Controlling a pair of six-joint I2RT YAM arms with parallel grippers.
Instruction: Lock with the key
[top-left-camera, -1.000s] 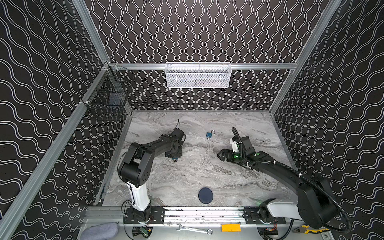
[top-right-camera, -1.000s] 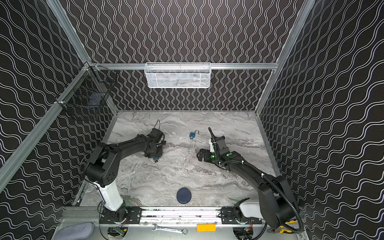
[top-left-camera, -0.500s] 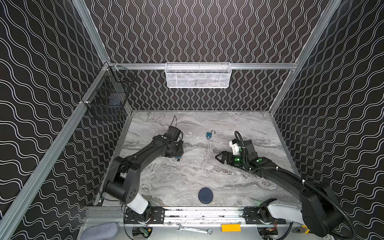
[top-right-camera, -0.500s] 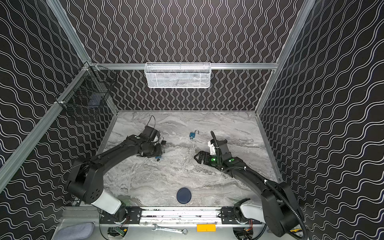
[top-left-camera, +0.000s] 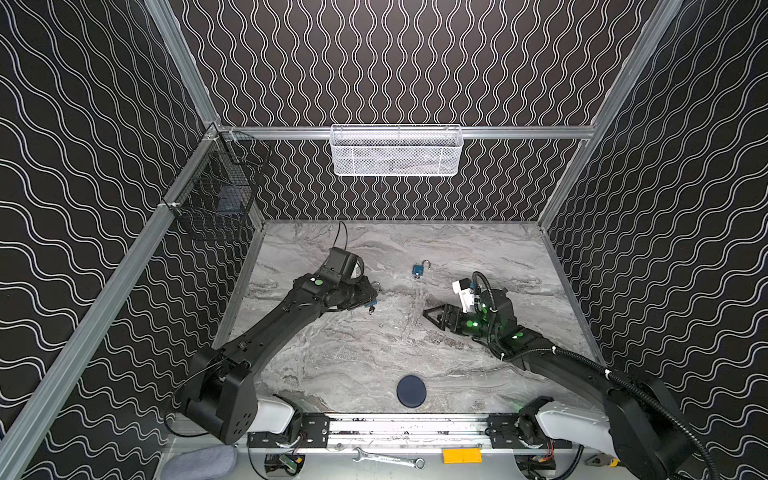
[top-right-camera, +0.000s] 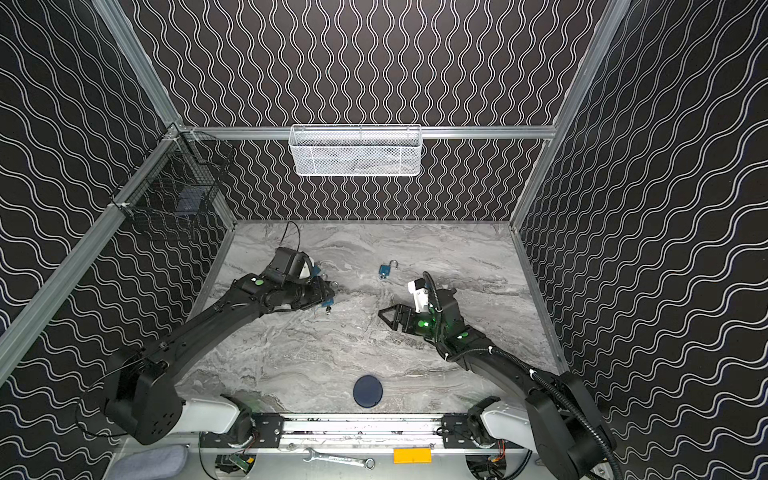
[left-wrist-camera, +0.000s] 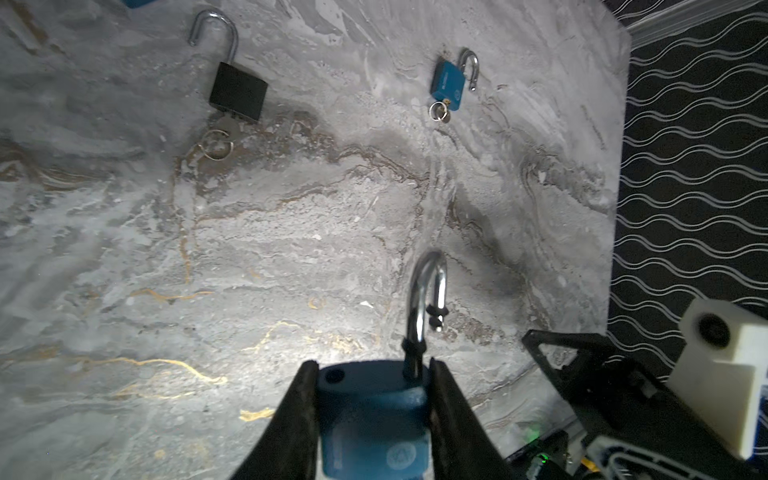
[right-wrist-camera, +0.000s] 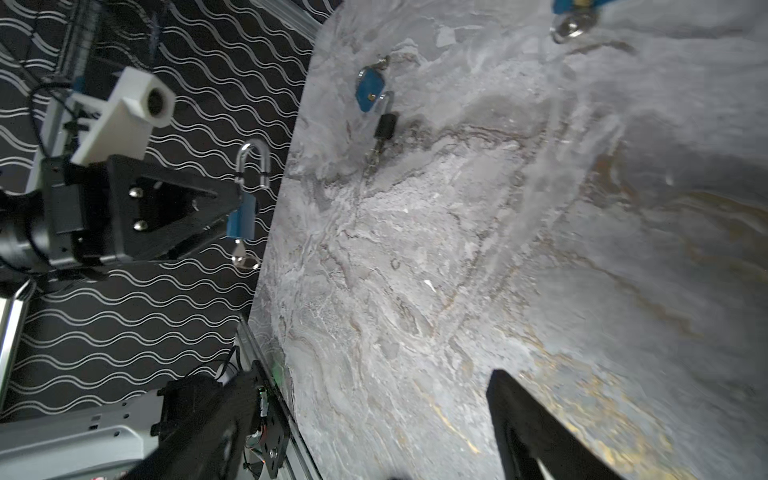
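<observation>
walls: black, wavy white lines; table: grey marble; back: white mesh basket; left: black wire basket

No word or number can be read for certain. In the left wrist view, at the lower centre of the frame, the near padlock carries a round pale emblem on its blue body; its letters are too blurred to make out. At the upper right of that frame, the far padlock bears faint pale print, too small to read. In both top views the wrench at the bottom edge shows stamped marks along its shaft, also illegible.
</observation>
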